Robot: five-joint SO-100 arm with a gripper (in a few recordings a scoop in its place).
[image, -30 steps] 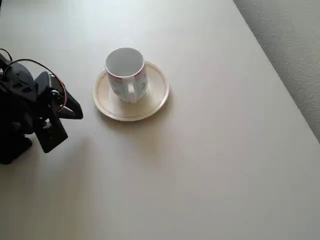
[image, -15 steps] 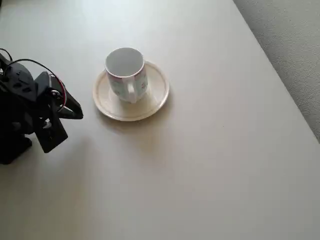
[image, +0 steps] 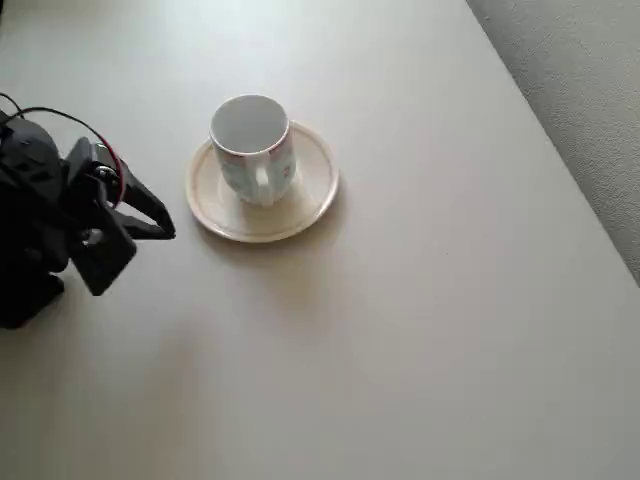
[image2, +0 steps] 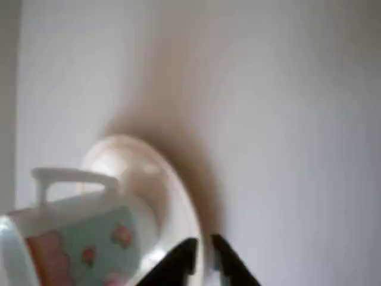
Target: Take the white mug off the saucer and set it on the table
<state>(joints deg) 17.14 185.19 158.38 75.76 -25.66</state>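
One white mug (image: 250, 148) stands upright on the saucer (image: 310, 195) in the upper-centre of the overhead view, set toward the saucer's upper-left part, with its loop handle facing the bottom of the frame. Mug base and saucer are in contact; the saucer lies flat on the table (image: 420, 330).

My gripper (image: 158, 220) sits at the left edge of the overhead view, apart from the saucer, with the pointed tips aimed right toward the saucer's left rim. It holds nothing.

In the wrist view, my two dark fingertips (image2: 184, 256) appear at the bottom centre, with only a narrow gap between them: the jaws are nearly closed. The saucer (image2: 172, 179) lies just beyond the tips, and the white mug (image2: 77, 238) occupies the lower left of that frame, lying sideways in the picture, with pink and pale green pattern on its wall and its handle toward the top. This view is blurred.
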